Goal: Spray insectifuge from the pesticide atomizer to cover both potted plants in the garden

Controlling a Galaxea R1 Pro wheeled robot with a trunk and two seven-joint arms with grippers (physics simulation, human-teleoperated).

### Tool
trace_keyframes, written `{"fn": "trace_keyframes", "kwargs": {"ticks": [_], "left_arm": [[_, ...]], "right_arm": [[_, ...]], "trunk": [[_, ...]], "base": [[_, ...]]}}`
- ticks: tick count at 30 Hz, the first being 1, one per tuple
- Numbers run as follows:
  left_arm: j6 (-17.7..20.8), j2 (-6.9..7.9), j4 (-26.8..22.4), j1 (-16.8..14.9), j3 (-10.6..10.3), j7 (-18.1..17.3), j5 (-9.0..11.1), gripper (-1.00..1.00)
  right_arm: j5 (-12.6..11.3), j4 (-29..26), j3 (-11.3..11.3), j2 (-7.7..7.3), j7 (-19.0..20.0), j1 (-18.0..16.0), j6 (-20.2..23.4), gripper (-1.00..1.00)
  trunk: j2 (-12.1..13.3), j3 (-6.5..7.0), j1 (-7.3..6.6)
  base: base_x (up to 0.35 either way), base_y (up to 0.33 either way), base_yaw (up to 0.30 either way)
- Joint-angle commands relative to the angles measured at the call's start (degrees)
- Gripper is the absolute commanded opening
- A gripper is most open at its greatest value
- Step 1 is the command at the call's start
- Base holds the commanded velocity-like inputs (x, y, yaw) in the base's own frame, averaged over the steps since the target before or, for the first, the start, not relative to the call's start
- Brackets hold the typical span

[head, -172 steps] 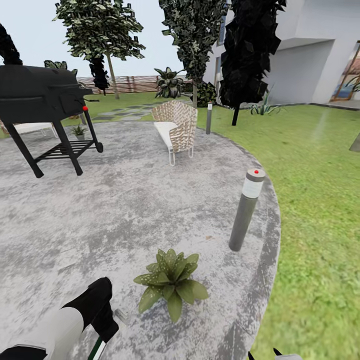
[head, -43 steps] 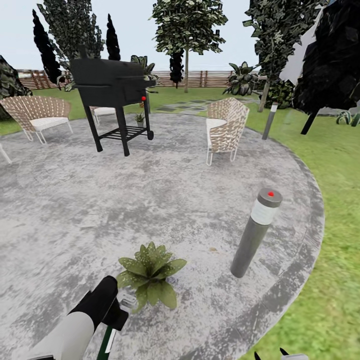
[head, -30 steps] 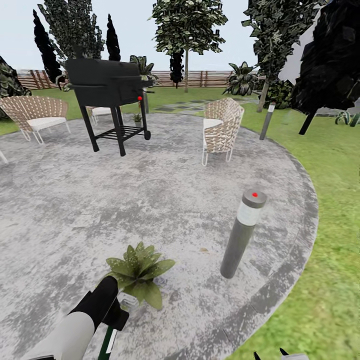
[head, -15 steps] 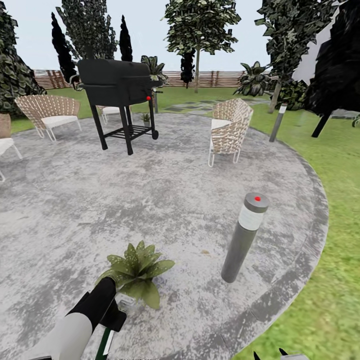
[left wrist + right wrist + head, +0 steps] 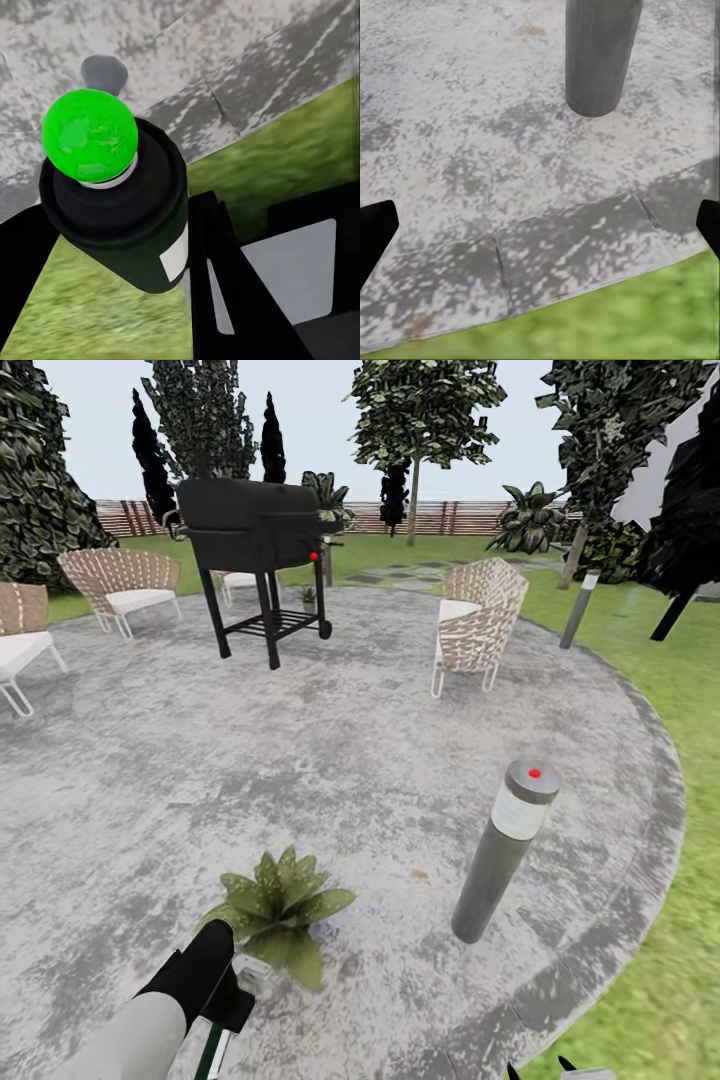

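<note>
L gripper (image 5: 215, 1000) clamped on pesticide atomizer (image 5: 212, 1050), nozzle by near potted plant (image 5: 278, 912) on patio (image 5: 350, 760). 2nd potted plant (image 5: 306, 596) far back, behind grill (image 5: 255, 540). Bollard lamp (image 5: 503, 850) right of near plant. R gripper (image 5: 540, 225) spread wide. Vs 0.5 s ago: view shifted, gripper stays by the plant.

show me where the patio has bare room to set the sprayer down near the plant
Bare paving lies between the near potted plant and the bollard lamp, and a wider stretch runs from that plant up toward the grill and the chair. It is tight beside the plant's leaves, where the left gripper holds the pesticide atomizer.
</note>
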Motion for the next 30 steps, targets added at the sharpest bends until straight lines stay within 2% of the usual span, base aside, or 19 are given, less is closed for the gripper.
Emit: {"fn": "trace_keyframes", "kwargs": {"ticks": [1,9,23,27,30], "left_arm": [[0.2,-0.08,-0.1,0.0,0.5,-0.5,-0.6,-1.00],[0.4,0.00,-0.1,0.0,0.4,-0.5,-0.7,-1.00],[0.4,0.01,-0.1,0.0,0.4,-0.2,-0.7,-1.00],[0.1,-0.09,1.6,0.1,0.4,-0.2,-0.9,-1.00],[0.3,-0.24,1.1,-0.3,0.5,-0.2,-1.0,-1.00]], "right_arm": [[0.1,0.0,-0.5,0.00,0.5,0.0,-0.1,1.00],[0.1,0.0,-0.5,0.00,0.5,0.0,-0.1,1.00],[0.1,0.0,-0.5,0.00,0.5,0.0,-0.1,1.00],[0.1,0.0,-0.5,0.00,0.5,0.0,-0.1,1.00],[0.1,0.0,-0.5,0.00,0.5,0.0,-0.1,1.00]], "trunk": [[0.0,-0.05,0.01],[0.0,-0.05,0.01],[0.0,-0.05,0.01],[0.0,-0.05,0.01],[0.0,-0.05,0.01]], "base": [[0.176,-0.216,0.000],[0.024,-0.270,0.041],[0.021,-0.276,0.267],[0.048,-0.063,0.129],[0.004,-0.005,0.012]]}}
